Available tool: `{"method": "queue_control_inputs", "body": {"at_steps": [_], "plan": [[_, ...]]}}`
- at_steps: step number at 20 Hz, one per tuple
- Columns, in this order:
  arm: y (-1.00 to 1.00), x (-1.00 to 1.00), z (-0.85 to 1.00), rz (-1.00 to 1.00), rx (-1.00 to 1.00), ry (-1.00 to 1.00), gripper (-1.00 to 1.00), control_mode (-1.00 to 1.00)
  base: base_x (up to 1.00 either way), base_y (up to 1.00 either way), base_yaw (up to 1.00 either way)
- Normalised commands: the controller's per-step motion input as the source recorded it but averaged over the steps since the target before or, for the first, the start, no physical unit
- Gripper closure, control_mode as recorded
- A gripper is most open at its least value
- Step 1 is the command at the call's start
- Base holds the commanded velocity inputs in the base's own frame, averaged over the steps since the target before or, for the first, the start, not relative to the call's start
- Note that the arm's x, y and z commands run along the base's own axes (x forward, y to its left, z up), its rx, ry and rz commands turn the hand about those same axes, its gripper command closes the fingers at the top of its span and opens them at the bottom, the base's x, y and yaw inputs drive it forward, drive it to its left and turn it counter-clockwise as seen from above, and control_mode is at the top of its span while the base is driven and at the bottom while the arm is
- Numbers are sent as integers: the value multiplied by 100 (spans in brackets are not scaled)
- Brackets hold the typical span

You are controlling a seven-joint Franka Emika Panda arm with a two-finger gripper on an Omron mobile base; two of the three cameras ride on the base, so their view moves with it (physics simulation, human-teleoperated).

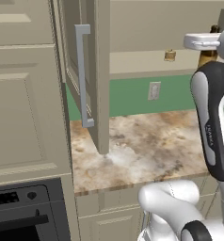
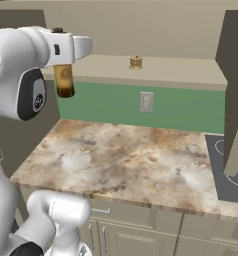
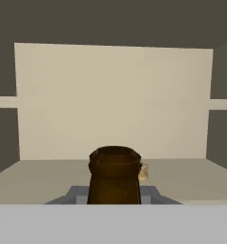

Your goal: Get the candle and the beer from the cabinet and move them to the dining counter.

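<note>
Since the beer (image 2: 64, 80) is a slim glass bottle, it is judged stiff, smooth and breakable, moderately heavy for its width, and best taken around the upper body or neck, where a narrow grip can close squarely. It is seen hanging below the hand (image 2: 66, 62) in the right base view, level with the front of the cabinet (image 1: 92, 70) shelf and above the marbled tabletop (image 2: 126, 160); in the hand view its dark mouth sits between the finger tips. The hand is pinched onto the bottle near its top. The arm is raised high, its forearm held roughly level and pointed toward the open cabinet. The candle (image 2: 136, 62), small, squat and judged light, is left standing on the shelf, well apart from the bottle, above the wall socket (image 2: 146, 102)
</note>
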Motion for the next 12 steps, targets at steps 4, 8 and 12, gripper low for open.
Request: {"method": "queue_control_inputs", "body": {"at_steps": [4,8,12], "plan": [[0,-48,-1,0,0,0,100,-100,0,0,0],[0,-49,-24,0,0,0,100,-100,0,0,0],[0,-41,-36,0,0,0,100,-100,0,0,0]]}}
